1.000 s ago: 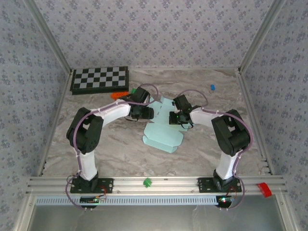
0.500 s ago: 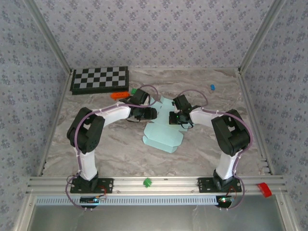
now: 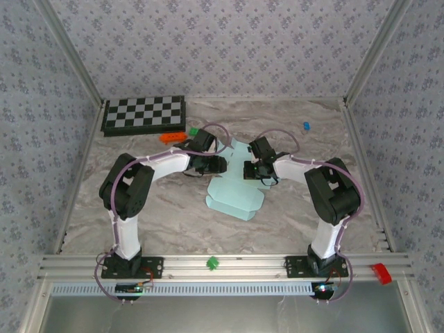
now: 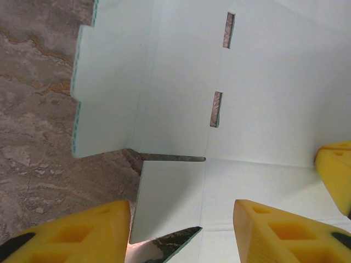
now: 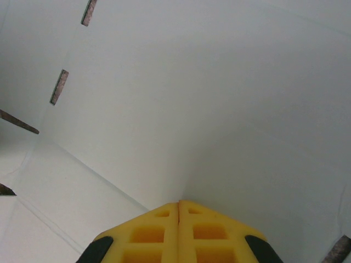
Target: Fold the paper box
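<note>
Test booth, this was, no home: aluminium rails [image 3: 222, 262] framed the marble-print tabletop [image 3: 166, 215], floral-papered panels [image 3: 222, 41] walled me in, and my left arm [image 3: 127, 236] and right arm [image 3: 323, 239] stood bolted along the front rail.

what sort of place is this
Probably a robot test cell, not a home: a marble-look table boxed in by patterned walls on an aluminium frame, with a checkered board at the back.

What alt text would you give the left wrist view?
The left gripper hangs open over the paper box, a pale mint die-cut card sheet on the marbled table. One cut flap sits between its yellow fingers; two narrow slots show farther up.
</note>
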